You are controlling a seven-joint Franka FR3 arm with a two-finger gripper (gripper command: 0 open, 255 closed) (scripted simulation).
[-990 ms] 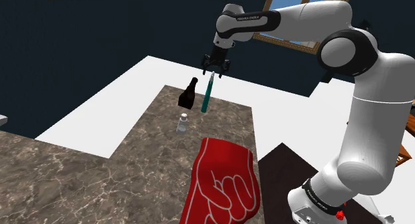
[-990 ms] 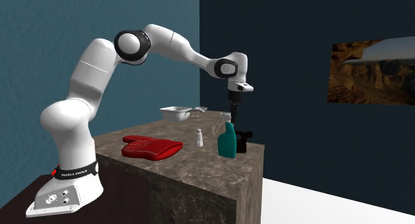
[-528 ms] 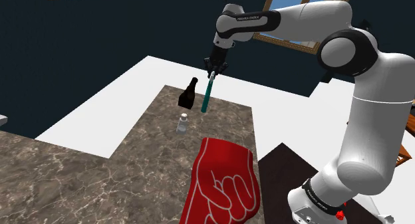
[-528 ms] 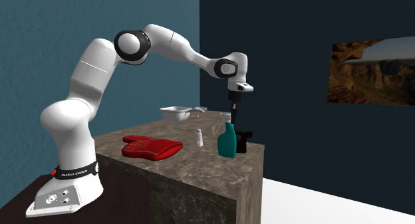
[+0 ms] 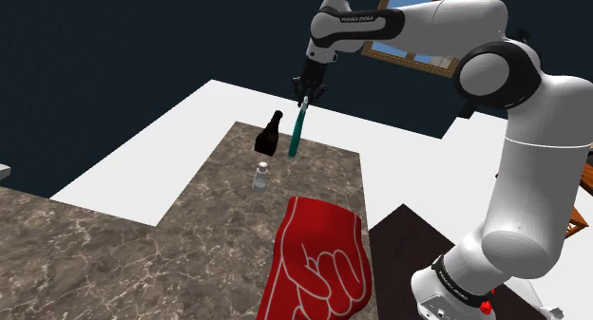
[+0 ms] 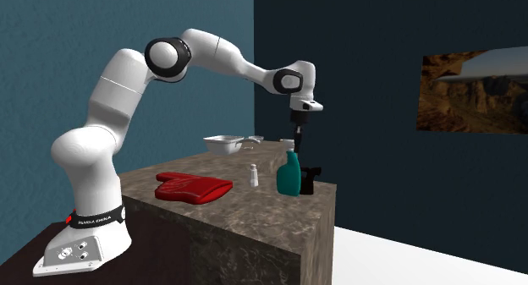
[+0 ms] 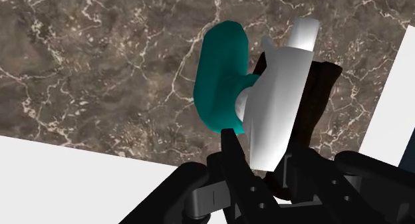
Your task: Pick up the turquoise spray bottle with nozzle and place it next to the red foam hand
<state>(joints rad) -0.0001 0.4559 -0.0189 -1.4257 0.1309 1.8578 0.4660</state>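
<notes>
Gripper [image 5: 304, 98] clamped on the white nozzle of your turquoise spray bottle [image 5: 296, 135], upright directly beneath it, just beside a black bottle [image 5: 271, 133]. Red foam hand [image 5: 318, 261] lies well apart, toward the arm's base; carry that way.

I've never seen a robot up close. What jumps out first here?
The huge red foam hand lying flat on the marbled counter. Next, the white arm arching over it, its black gripper clasping the top of a turquoise spray bottle at the counter's far end, beside a dark bottle.
</notes>
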